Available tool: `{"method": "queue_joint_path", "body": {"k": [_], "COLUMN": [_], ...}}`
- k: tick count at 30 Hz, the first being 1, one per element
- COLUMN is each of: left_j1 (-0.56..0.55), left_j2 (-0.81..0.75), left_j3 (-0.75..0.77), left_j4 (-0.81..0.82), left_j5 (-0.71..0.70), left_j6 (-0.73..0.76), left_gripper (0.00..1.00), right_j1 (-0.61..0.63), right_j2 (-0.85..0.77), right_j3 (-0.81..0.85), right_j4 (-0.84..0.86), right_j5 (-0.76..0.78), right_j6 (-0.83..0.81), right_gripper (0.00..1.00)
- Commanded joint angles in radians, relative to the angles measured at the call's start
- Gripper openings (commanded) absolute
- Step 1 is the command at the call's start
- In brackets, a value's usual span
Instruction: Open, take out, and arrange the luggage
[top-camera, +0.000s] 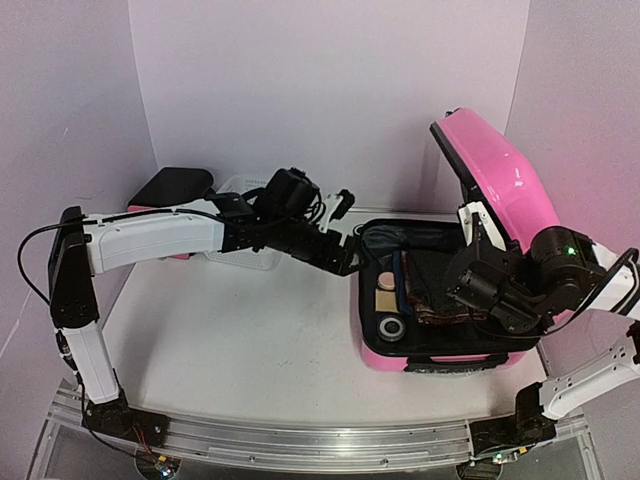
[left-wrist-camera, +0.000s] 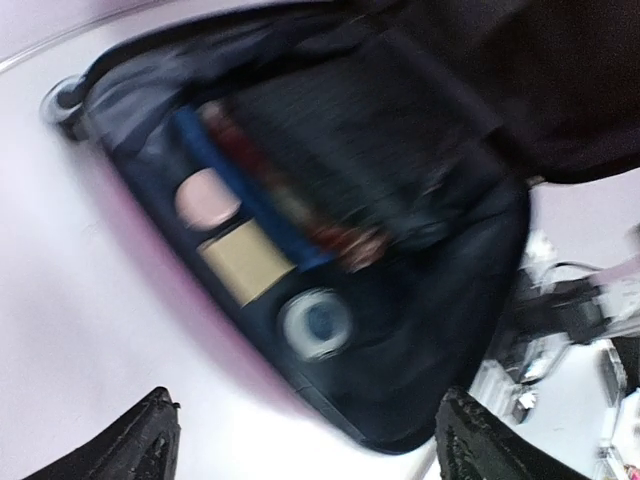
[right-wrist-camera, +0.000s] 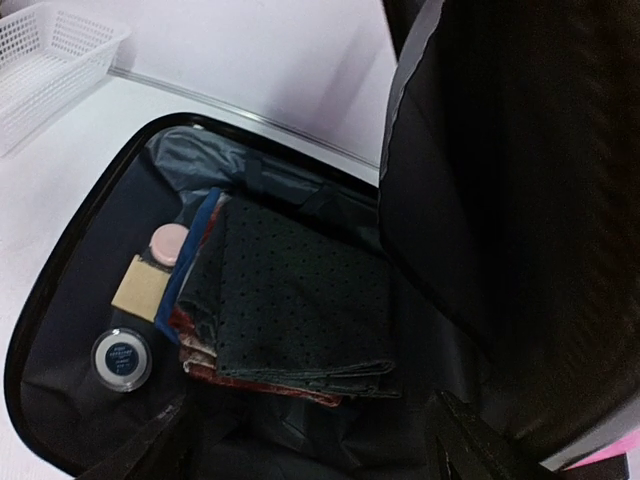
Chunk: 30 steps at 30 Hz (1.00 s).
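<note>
You are looking at the luggage lying open on the right side of the desk. Its pink lid is standing up and leaning left over the contents, and its black-lined lower half is facing up.

Your left hand is reaching across from the left and hovering just at the luggage's left rim. In the left wrist view, which is blurring, its fingers are standing wide apart with nothing between them. Your right hand is hanging inside the open luggage over the near edge of the contents. It is also spread apart and gripping nothing, with the lid's black lining rising just to its right.

Inside, a dark dotted cloth is lying folded on top of a stack of fabrics showing red and blue edges. Beside that stack, along the luggage's left wall, three small things are sitting in a row:

- a pink round piece farthest from you
- a tan flat block touching it
- a round clear-lidded jar nearest you

A white mesh basket is sitting on the desk left of the luggage. In the top view your left arm is partly hiding it, and a black drawer unit is standing just beyond it at the back left.
</note>
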Motion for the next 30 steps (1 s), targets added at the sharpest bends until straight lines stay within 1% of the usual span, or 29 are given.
{"method": "queue_joint_path", "body": {"k": [1, 2, 5, 7, 10, 12, 14, 19, 20, 22, 25, 28, 30], "left_j1": [0.017, 0.017, 0.018, 0.017, 0.016, 0.016, 0.016, 0.017, 0.017, 0.017, 0.017, 0.017, 0.017], "left_j2": [-0.030, -0.013, 0.059, 0.101, 0.140, 0.171, 0.210, 0.271, 0.272, 0.266, 0.246, 0.223, 0.214], "left_j3": [-0.082, -0.086, -0.077, -0.055, -0.049, -0.029, 0.001, 0.023, 0.018, 0.002, -0.020, -0.039, -0.046], "left_j4": [-0.017, 0.003, 0.049, 0.070, 0.136, 0.153, 0.152, 0.145, 0.142, 0.141, 0.140, 0.138, 0.134], "left_j5": [-0.163, -0.159, -0.113, -0.052, 0.015, 0.040, 0.053, 0.042, 0.040, 0.035, 0.027, 0.022, 0.024], "left_j6": [-0.047, -0.071, -0.106, -0.124, -0.153, -0.162, -0.162, -0.169, -0.168, -0.166, -0.152, -0.140, -0.136], "left_gripper": [0.96, 0.99, 0.99, 0.99, 0.99, 0.99, 0.95, 0.75, 0.72, 0.71, 0.70, 0.68, 0.66], "right_j1": [-0.021, -0.026, -0.032, -0.034, -0.036, -0.037, -0.037, -0.037, -0.037, -0.037, -0.037, -0.037, -0.037], "right_j2": [-0.061, -0.068, -0.076, -0.089, -0.123, -0.142, -0.158, -0.231, -0.256, -0.311, -0.379, -0.395, -0.402], "right_j3": [0.005, 0.009, 0.040, 0.065, 0.078, 0.091, 0.104, 0.121, 0.120, 0.119, 0.120, 0.136, 0.148], "right_j4": [-0.008, -0.008, -0.008, -0.010, -0.012, -0.012, -0.011, -0.012, -0.012, -0.014, -0.013, -0.014, -0.014], "right_j5": [0.153, 0.163, 0.188, 0.209, 0.249, 0.270, 0.294, 0.369, 0.383, 0.402, 0.416, 0.409, 0.405], "right_j6": [-0.021, -0.028, -0.073, -0.101, -0.129, -0.148, -0.181, -0.247, -0.252, -0.256, -0.288, -0.339, -0.369], "right_gripper": [0.77, 0.77, 0.77, 0.77, 0.78, 0.78, 0.79, 0.80, 0.81, 0.81, 0.85, 0.92, 0.93]}}
